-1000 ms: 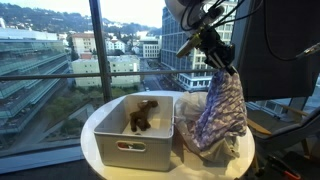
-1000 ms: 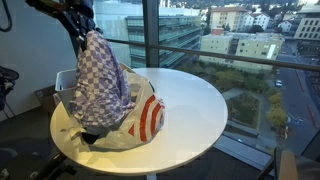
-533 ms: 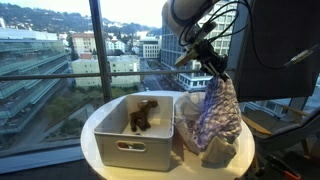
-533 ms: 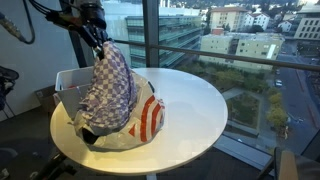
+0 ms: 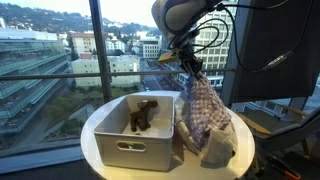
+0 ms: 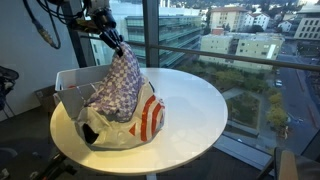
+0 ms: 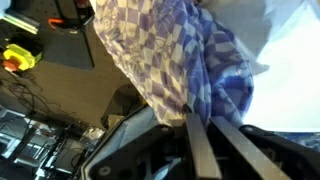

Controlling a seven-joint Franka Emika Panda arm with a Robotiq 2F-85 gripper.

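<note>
The gripper [image 5: 191, 70], jaws closed almost fully, pinches the checked cloth [image 5: 203, 105] by its top so that it drapes freely toward 6 o'clock, its lower end on the pile [image 5: 214, 148] on the table [image 6: 200, 105], with the bin [image 5: 128, 140] at 9 o'clock in an exterior view.

Both exterior views face round table [image 6: 200, 105] from different sides; wrist view close on cloth [image 7: 160, 50].
</note>
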